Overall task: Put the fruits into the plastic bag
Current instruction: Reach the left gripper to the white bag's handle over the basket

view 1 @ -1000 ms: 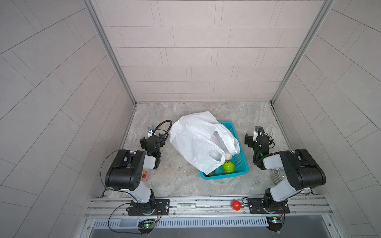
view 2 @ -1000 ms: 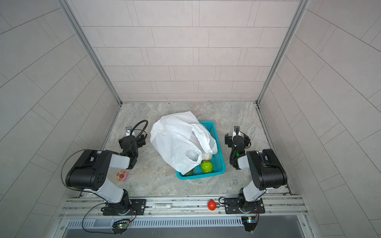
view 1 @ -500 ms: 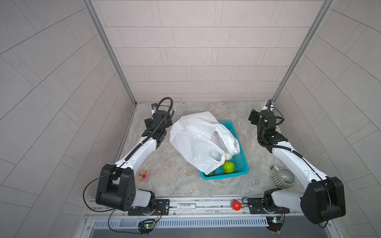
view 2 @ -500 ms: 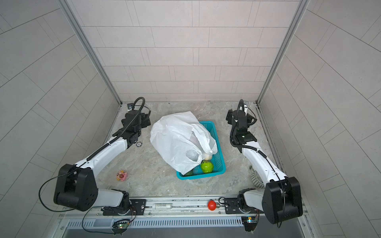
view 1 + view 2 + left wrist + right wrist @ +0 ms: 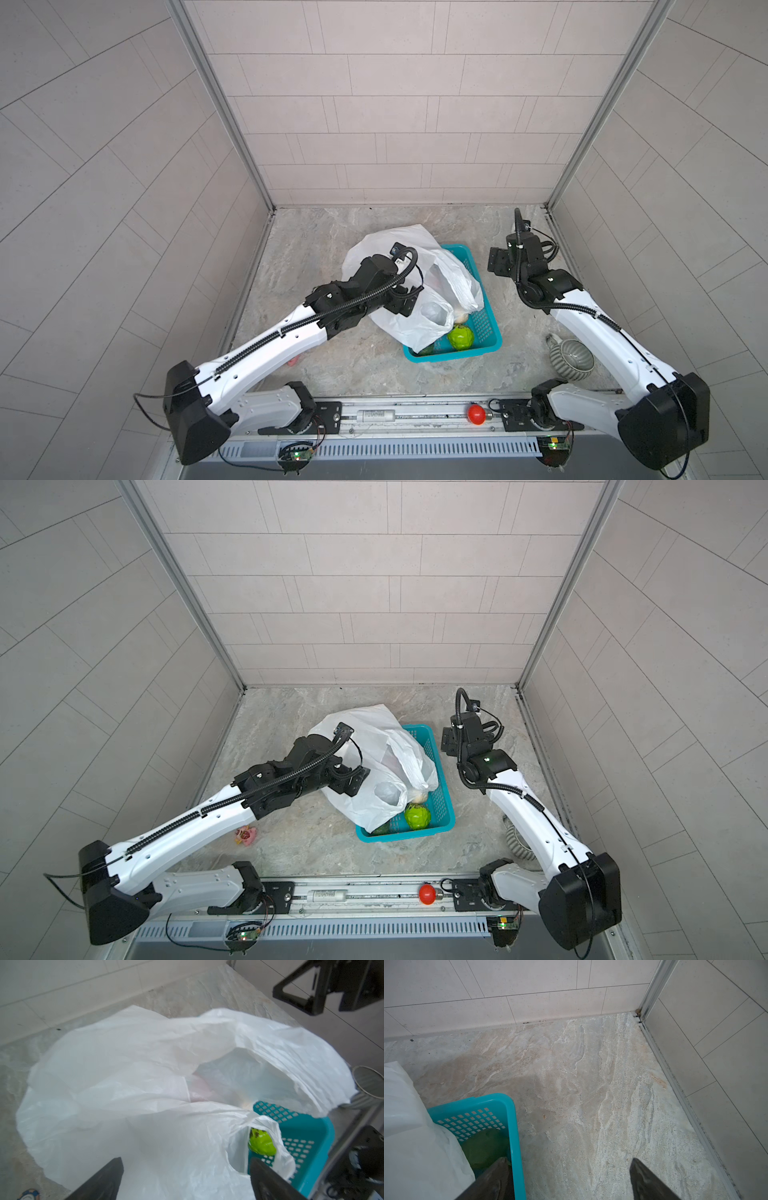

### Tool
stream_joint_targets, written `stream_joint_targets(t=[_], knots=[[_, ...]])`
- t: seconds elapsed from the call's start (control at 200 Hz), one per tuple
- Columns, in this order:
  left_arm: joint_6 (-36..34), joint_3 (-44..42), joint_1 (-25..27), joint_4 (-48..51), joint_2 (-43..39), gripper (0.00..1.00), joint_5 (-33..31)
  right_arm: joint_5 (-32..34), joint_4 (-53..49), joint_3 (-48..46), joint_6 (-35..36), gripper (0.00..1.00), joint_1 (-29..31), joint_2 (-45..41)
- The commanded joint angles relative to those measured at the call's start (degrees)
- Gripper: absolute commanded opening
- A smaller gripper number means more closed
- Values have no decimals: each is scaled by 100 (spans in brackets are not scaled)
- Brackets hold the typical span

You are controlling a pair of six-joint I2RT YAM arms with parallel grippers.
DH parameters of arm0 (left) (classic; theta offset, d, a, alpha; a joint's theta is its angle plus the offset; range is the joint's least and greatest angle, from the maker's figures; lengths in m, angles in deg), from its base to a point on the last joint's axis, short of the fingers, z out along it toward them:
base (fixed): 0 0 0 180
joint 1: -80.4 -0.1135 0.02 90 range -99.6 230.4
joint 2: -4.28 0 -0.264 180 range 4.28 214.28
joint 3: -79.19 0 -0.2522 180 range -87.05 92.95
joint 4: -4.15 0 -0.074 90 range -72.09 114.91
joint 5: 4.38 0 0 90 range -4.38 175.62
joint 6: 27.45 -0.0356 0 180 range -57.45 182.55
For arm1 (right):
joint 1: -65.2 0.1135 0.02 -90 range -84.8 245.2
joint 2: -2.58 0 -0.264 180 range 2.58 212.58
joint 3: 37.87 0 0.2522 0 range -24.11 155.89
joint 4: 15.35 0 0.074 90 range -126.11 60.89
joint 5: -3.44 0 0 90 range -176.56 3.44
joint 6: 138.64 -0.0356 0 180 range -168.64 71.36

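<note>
Marble tabletop (image 5: 353,368): bag (image 5: 386,243) lies draped over the basket (image 5: 455,357); green ball (image 5: 460,336) sits in the basket at the bag's edge, outside it. Left gripper (image 5: 186,1167) hovers over the bag, jaws wide apart, empty. Right gripper (image 5: 569,1160) hangs just beside the basket, jaws apart, nothing between.

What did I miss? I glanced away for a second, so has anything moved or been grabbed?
The left gripper swung out from its folded pose and hangs open over the plastic bag; the right gripper likewise, open beside the teal basket. Nothing was grasped or released. Bag, basket and green bumpy ball stayed put.
</note>
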Motion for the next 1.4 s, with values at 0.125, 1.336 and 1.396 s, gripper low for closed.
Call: stream_joint_targets(t=[0.125, 1.336, 1.396], knots=[[-411, 63, 469, 252, 421, 100, 650, -579, -288, 32, -121, 88, -65, -2], [264, 164, 794, -1078, 737, 80, -1883, -2668, -1699, 696, 218, 84, 1431, -1376], [375, 198, 657, -1015, 652, 80, -1751, -2710, -2021, 713, 251, 84, 1650, -1416]])
